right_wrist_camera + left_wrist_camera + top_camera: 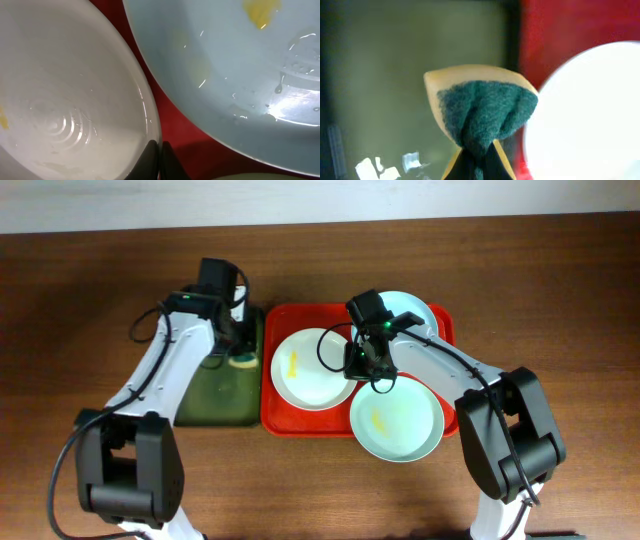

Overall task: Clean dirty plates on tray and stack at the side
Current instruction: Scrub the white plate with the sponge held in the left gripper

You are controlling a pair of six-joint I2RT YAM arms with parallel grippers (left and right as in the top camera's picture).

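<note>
even overhead light, sharp top view, wrist views soft and blurred, glare on white plate (590, 115)

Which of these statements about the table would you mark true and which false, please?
1. The three plates are stacked. False: the white plate, pale blue plate and pale green plate lie side by side on the red-orange tray.
2. The left gripper holds a sponge in its jaws. True.
3. The sponge is above the red-orange tray. False: it is above the dark green tray.
4. The pale blue plate bears a yellow smear. True.
5. The white plate is spotless. False: it has a yellow smear too.
</note>
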